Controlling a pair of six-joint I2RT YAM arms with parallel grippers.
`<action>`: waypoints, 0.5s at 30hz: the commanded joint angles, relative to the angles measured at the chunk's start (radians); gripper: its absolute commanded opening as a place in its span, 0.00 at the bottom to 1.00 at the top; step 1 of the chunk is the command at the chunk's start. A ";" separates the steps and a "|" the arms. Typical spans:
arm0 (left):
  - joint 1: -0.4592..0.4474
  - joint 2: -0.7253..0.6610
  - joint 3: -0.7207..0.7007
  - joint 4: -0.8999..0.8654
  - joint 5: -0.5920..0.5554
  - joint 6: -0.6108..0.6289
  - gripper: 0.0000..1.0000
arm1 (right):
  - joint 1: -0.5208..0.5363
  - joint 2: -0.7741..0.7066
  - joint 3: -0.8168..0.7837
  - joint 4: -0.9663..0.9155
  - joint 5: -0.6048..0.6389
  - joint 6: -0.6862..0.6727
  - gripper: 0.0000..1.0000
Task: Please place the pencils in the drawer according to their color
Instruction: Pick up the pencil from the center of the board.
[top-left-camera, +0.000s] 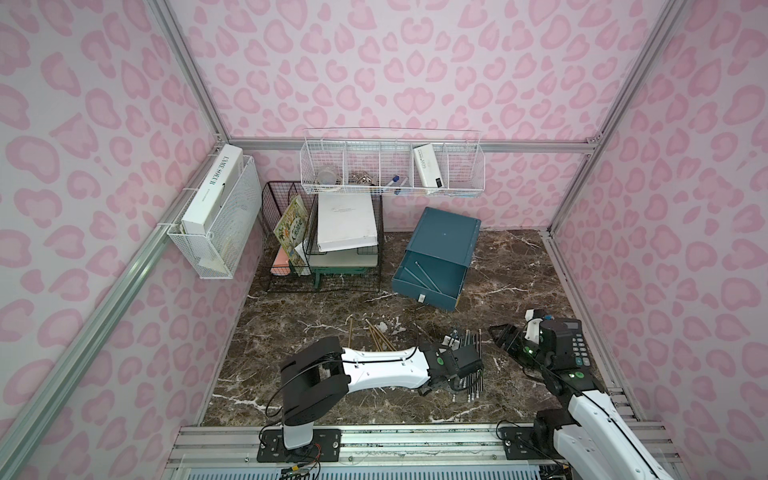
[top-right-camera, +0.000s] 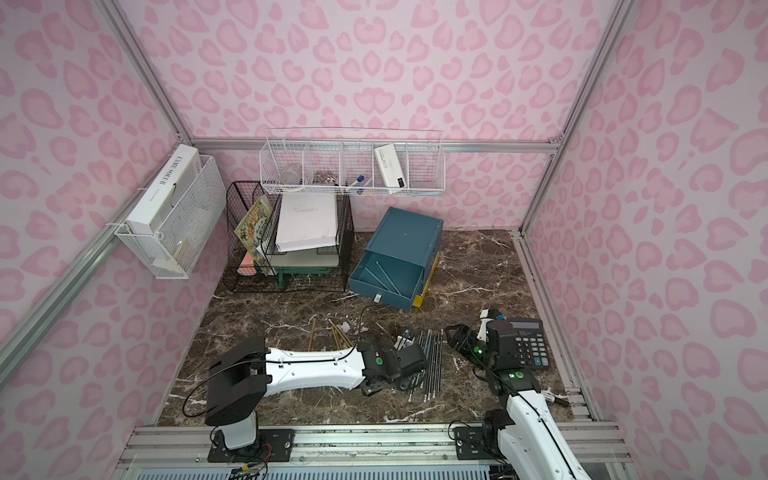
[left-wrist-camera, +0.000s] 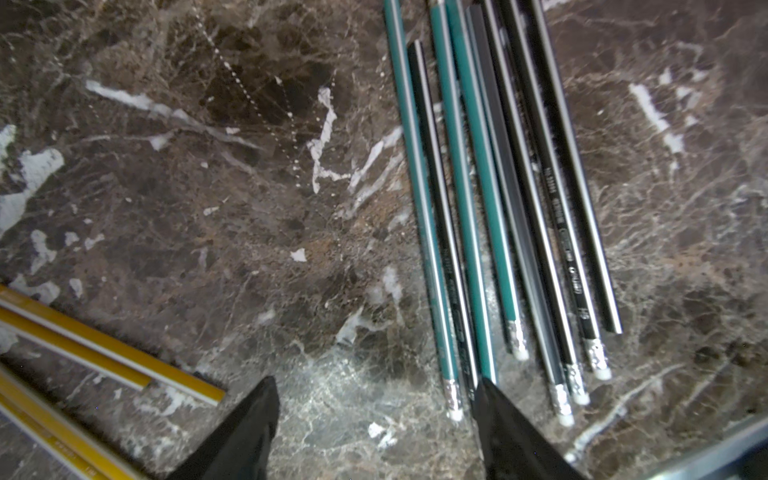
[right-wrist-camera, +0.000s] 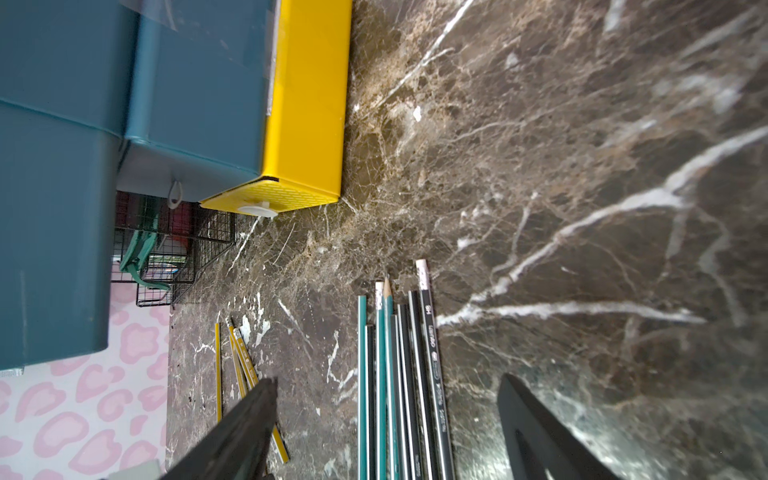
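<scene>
Two or three thin teal-green pencils (top-left-camera: 424, 272) lay in the pulled-out top drawer (top-left-camera: 436, 298) of the small dark-teal box cabinet (top-left-camera: 446, 237), slightly right of centre. Teal sorting appeared to be in hand. The left gripper (left-wrist-camera: 376, 386), spread and empty, hung over the mixed teal-and-black pencil row (left-wrist-camera: 498, 208) on the brown marble surface (top-left-camera: 519, 270). The next move called for pinching one teal shaft alone. The right gripper (right-wrist-camera: 386, 378) was spread and empty.
</scene>
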 joint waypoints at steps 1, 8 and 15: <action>0.000 0.011 -0.002 -0.022 0.009 -0.020 0.74 | 0.002 -0.014 -0.004 -0.034 0.014 0.009 0.82; 0.001 0.045 0.018 -0.006 0.019 0.001 0.72 | 0.003 -0.001 0.007 -0.039 0.020 0.001 0.82; 0.001 0.077 0.041 -0.010 0.032 0.011 0.71 | 0.002 0.036 0.025 -0.032 0.022 -0.015 0.82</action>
